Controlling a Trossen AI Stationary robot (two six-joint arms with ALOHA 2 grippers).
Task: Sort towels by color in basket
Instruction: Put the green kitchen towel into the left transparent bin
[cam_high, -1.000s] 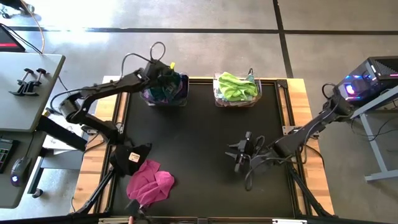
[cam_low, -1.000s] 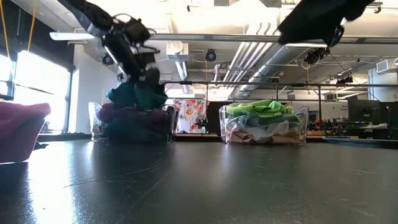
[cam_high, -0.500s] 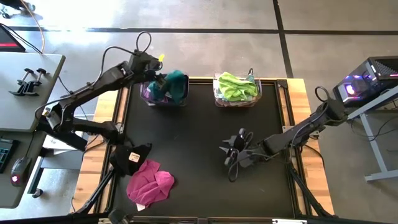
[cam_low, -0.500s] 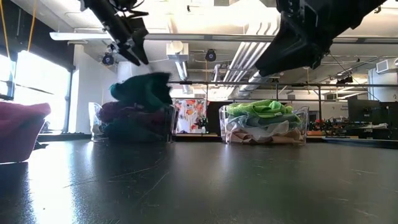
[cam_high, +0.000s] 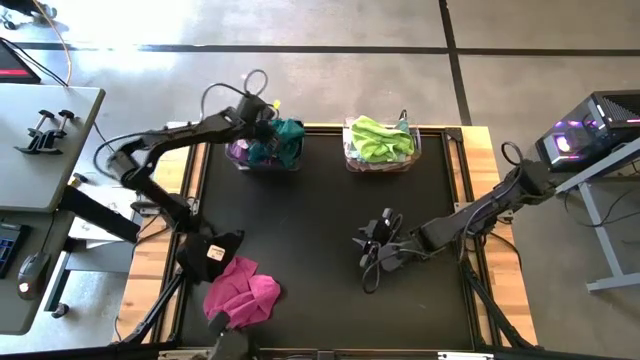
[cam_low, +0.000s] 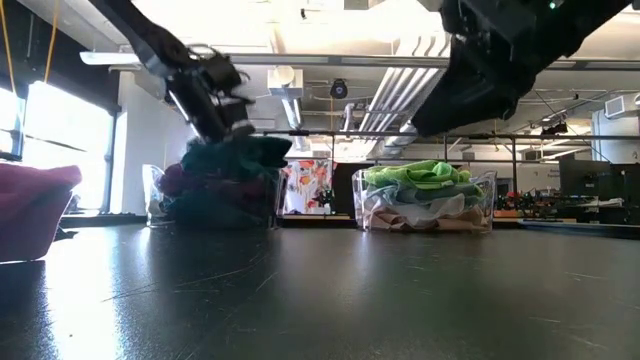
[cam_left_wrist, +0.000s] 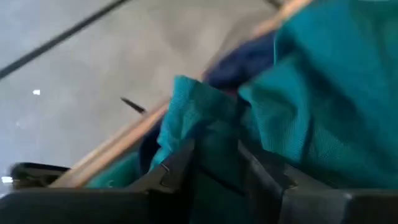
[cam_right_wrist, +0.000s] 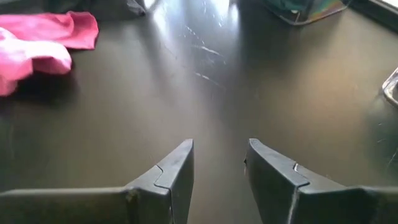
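**Teal towel perched high on the dark bin**

Teal towel (cam_high: 283, 140) sitting atop the left bin (cam_high: 262, 152) at the table's (cam_high: 320, 290) far edge, left gripper (cam_high: 262, 128) pressing in, fingers apart around a fold. Risking a snag on withdrawal, spilling cloth over the rim. Pink towel (cam_high: 243, 297) waiting near the left front corner. Right gripper (cam_high: 378, 248) hovering mid-table, fingers apart, empty.

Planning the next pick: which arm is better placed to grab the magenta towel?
Right, probably. Its hand hangs open over bare mat, facing the magenta towel. The left hand is busy in the teal towel at the far bin.
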